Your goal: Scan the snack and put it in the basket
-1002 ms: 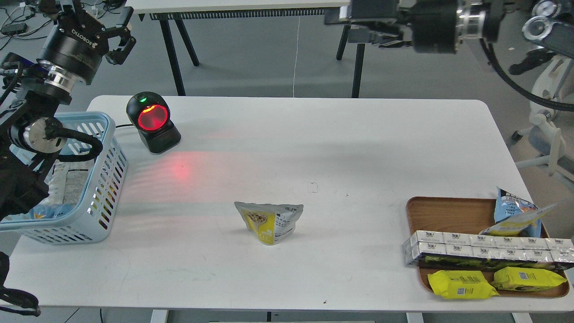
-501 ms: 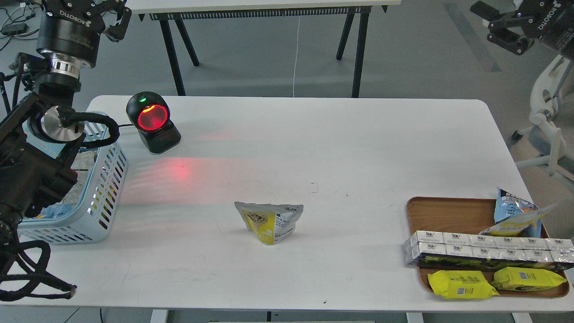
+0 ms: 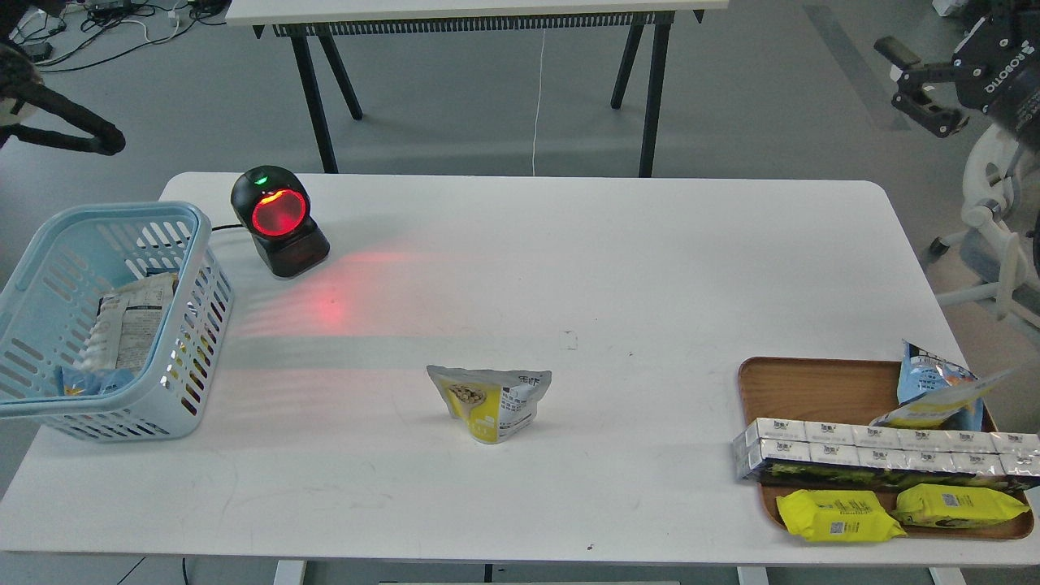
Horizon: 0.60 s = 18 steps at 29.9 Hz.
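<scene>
The snack (image 3: 490,401), a yellow-and-white pouch picturing round brown nuts, stands upright on the white table (image 3: 617,268), a little left of centre and nearer the front edge than the back, with nothing touching it. The light blue basket (image 3: 183,244) sits at the left edge, overhanging it slightly, well apart from the pouch; it holds a whitish printed packet (image 3: 130,321) and a bit of blue packaging. Just beside the basket's far right corner, near the back-left corner of the table, a black scanner (image 3: 279,221) glows red and throws a red patch onto the table in front of it.

At the front-right corner a brown wooden tray (image 3: 812,386) carries a blue-and-yellow pouch (image 3: 934,394), a row of white cartons (image 3: 877,448) and two flat yellow packets (image 3: 837,516).

The right gripper (image 3: 914,77) hangs off the table beyond the back-right corner, its fingers spread with nothing between them. Only a dark cable shows at the top-left edge; the left arm's fingers are out of sight.
</scene>
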Each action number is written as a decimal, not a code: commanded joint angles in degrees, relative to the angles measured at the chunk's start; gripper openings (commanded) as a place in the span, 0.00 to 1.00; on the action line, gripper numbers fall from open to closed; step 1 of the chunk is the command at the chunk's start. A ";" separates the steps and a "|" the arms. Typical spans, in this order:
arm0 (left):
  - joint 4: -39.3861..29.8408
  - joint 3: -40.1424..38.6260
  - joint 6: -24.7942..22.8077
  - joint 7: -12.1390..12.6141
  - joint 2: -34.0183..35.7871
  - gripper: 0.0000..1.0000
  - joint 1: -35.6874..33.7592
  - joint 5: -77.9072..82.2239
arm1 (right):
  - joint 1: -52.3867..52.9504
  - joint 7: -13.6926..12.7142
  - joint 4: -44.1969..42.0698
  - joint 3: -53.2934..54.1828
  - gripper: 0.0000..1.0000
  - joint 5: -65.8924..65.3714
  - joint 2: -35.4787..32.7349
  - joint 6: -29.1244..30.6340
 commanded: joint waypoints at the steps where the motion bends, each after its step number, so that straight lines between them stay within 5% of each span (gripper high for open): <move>1: -5.42 15.82 0.01 0.00 0.22 1.00 -14.56 9.92 | -3.94 -0.01 0.06 -0.07 0.97 2.94 0.85 0.01; 10: -28.00 45.36 0.01 0.00 -7.59 1.00 -39.45 40.96 | -7.47 -0.01 0.24 -0.07 0.97 3.03 2.26 0.01; 13: -34.34 53.89 0.01 0.00 -10.93 0.99 -42.71 50.62 | -7.47 -0.01 0.24 -0.07 0.97 3.03 2.44 0.01; 18: -35.06 59.28 0.01 0.00 -15.68 0.98 -42.64 57.07 | -7.81 -0.01 0.24 0.01 0.97 3.03 2.35 0.01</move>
